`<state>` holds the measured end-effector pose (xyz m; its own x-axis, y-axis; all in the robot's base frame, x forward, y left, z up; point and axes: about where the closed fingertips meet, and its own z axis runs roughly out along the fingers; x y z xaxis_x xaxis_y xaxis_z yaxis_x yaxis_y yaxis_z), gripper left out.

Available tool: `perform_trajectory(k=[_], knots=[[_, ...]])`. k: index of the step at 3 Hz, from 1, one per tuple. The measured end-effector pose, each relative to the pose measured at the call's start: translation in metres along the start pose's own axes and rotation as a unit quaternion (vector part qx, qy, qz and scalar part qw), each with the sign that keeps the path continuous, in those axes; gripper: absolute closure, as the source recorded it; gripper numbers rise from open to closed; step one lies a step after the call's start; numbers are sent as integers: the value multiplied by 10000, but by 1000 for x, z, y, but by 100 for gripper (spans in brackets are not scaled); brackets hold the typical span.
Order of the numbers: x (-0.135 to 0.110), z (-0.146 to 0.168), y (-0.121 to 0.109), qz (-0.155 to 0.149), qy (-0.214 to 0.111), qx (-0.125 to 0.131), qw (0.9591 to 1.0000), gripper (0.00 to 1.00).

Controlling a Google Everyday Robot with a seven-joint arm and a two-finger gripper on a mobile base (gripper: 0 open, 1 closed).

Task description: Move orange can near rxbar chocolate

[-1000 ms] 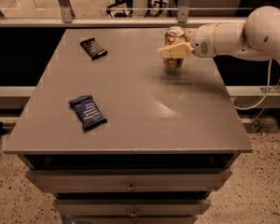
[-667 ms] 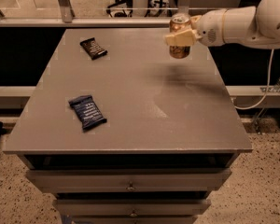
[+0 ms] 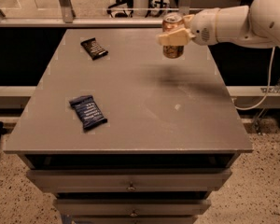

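Observation:
The orange can (image 3: 172,50) is upright and lifted above the grey table's far right part, its shadow on the tabletop below. My gripper (image 3: 175,36) reaches in from the right and is shut on the can around its upper half. The rxbar chocolate (image 3: 94,48), a small black wrapper with pale lettering, lies flat at the table's far left, well to the left of the can.
A larger dark blue bar wrapper (image 3: 87,112) lies on the table's (image 3: 144,106) left front part. My white arm (image 3: 242,22) spans the far right edge. Drawers (image 3: 130,181) sit below the front edge. A rail and chair legs stand behind.
My gripper has lifted the can off the table and carried it up and a little to the left. Both wrappers have stayed put.

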<state>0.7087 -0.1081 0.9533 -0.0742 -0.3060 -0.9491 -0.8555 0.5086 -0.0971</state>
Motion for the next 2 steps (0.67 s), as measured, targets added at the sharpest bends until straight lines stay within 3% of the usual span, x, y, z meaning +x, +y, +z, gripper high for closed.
perform_trajectory(k=[2], knots=[[-21, 98, 13, 60, -313, -325, 9990, 100]])
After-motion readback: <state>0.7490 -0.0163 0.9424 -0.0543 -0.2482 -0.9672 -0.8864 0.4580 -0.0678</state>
